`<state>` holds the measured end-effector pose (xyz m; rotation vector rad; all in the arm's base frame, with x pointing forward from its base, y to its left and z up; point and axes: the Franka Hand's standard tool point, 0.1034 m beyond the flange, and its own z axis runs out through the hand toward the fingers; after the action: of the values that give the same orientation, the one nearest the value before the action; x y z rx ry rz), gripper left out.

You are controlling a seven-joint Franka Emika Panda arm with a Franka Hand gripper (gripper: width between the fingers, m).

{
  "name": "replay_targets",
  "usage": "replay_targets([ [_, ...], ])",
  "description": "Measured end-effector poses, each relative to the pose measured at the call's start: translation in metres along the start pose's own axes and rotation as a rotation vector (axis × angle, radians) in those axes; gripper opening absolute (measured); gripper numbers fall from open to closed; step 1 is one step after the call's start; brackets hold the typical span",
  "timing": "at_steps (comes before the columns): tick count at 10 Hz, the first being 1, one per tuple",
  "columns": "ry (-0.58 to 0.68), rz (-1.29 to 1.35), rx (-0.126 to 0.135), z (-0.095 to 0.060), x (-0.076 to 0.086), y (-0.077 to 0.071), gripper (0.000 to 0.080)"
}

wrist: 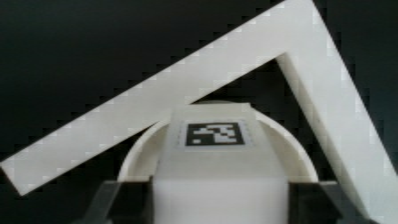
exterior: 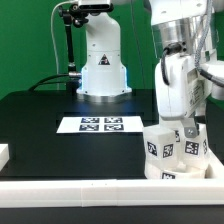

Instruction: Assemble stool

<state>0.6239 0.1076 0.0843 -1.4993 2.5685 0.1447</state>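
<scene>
The white stool (exterior: 172,152) stands at the front of the table on the exterior view's right, in the corner of the white rail (exterior: 90,190). Its tagged block legs (exterior: 155,148) point upward. My gripper (exterior: 190,130) comes down from above onto the leg nearest the exterior view's right. In the wrist view my gripper (wrist: 219,203) is shut on a white leg (wrist: 221,190) that fills the gap between the dark fingers (wrist: 125,200). Beyond it shows a rounded white part.
The marker board (exterior: 100,124) lies mid-table before the robot base (exterior: 102,65). A small white piece (exterior: 3,153) sits at the exterior view's left edge. The rail corner (wrist: 267,55) closes round the stool in the wrist view.
</scene>
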Motion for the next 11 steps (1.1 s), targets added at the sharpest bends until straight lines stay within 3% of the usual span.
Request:
replay_targets([
  [1,0.000,-0.038,0.000,-0.001,0.001,-0.001,0.0347],
  [2,-0.005,-0.085,0.000,-0.007,0.006,-0.007,0.0518],
  [3,-0.013,-0.106,0.009,-0.014,0.006,-0.011,0.0622],
  [5,-0.028,-0.172,0.024,-0.028,0.004,-0.018,0.0641],
  [9,-0.016,-0.372,0.022,-0.023,0.006,-0.016,0.0649],
  [10,0.007,-0.510,-0.016,-0.022,0.008,-0.014,0.0649],
  [11,0.020,-0.655,-0.030,-0.023,0.009,-0.017,0.0649],
])
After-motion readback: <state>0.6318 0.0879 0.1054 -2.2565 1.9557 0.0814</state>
